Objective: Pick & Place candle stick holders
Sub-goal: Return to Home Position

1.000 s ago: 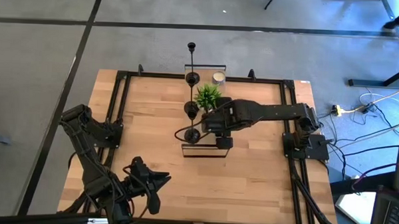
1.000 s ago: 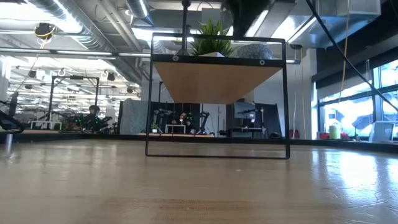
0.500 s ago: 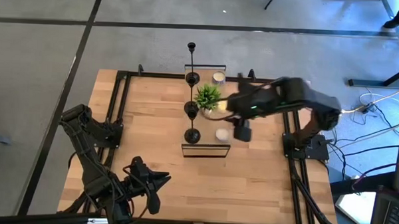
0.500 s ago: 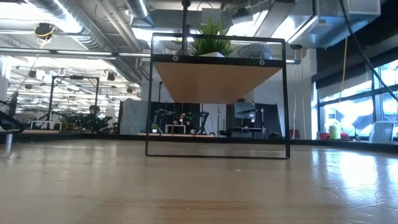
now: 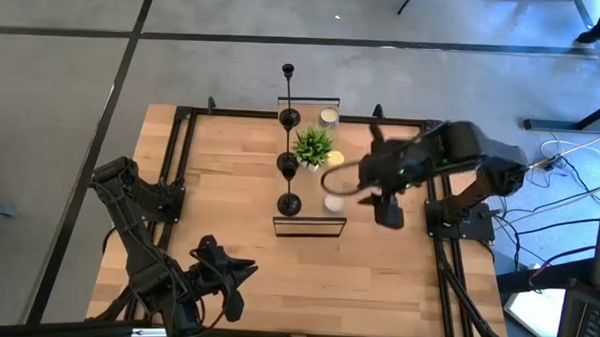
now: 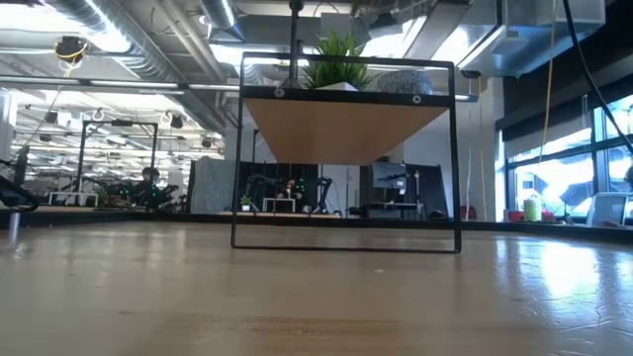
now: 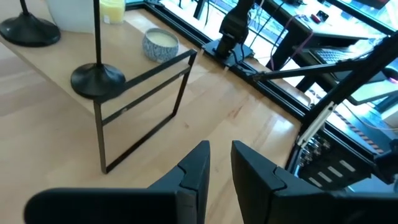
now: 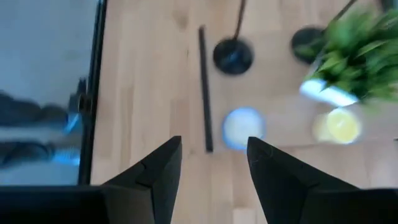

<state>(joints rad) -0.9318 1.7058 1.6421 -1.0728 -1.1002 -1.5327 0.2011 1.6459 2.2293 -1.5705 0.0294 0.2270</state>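
Spread apart and holding nothing, the right tool (image 5: 388,214) hangs above the bare tabletop (image 5: 229,186) just to the right of the shelf (image 6: 346,129), with its arm bent back toward its mount at the right edge. Its own wrist view looks down between the two open fingers at the shelf's front rail, a round black base and a pale candle (image 8: 242,127), none of them touched. The open fingers suit an arm with nothing left to carry. The stand-off to the side probably keeps it clear of the thin upright rods.

All three candle stick holders (image 5: 287,163) stand upright on the shelf board, their round bases in a line along its left side, one behind another from front to back. That line leaves the right side free for the small green plant (image 5: 313,144), a yellow candle (image 8: 342,124) beside it, the pale candle near the front and a white candle (image 5: 329,116) at the back. Nothing of the task's set remains on the tabletop, so the placing looks finished.

Near the front left corner of the tabletop, the left tool (image 7: 219,163) sits on its folded arm with only a narrow gap between its fingers. It is empty and well apart from the shelf, evidently parked where it cannot disturb the arrangement.
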